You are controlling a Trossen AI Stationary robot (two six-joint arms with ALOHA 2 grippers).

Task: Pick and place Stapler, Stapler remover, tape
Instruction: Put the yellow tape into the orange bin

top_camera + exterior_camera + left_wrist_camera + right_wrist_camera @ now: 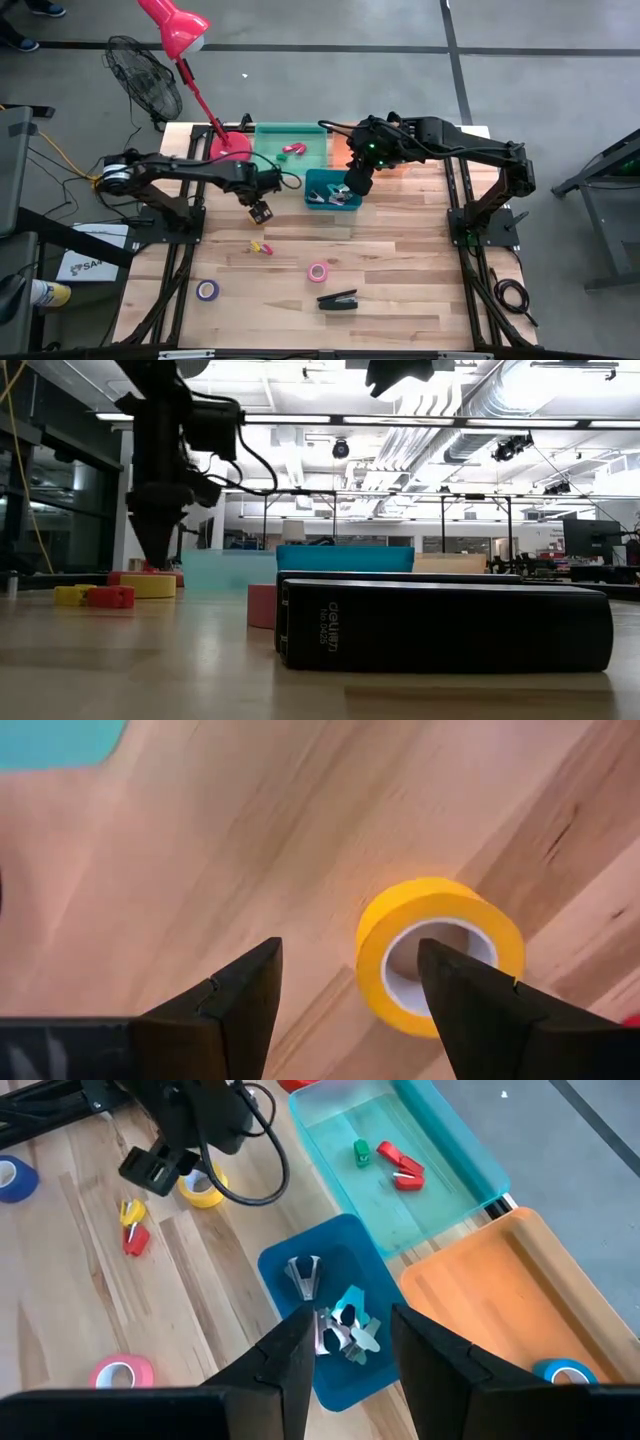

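Observation:
My left gripper [345, 1010] is open and points down just above a yellow tape roll [440, 955], which lies flat on the table. One finger stands over the roll's pale core and the other beside the roll; in the low view the fingertips [160, 560] are clear of the roll [148, 585]. The black stapler [338, 299] lies near the front edge, with a pink tape roll [317, 271] and a purple one [207, 290] nearby. Small yellow and red staple removers [260, 247] lie mid-table. My right gripper [345, 1365] hangs open high over the blue bin [280, 1260], holding nothing.
The blue bin holds metal and teal staple removers [345, 1330]. Behind it a green tray [440, 1140] holds red and green pieces. An orange tray [500, 1280] holds a blue tape roll [565, 1372]. A red desk lamp's base [230, 145] stands at the far left.

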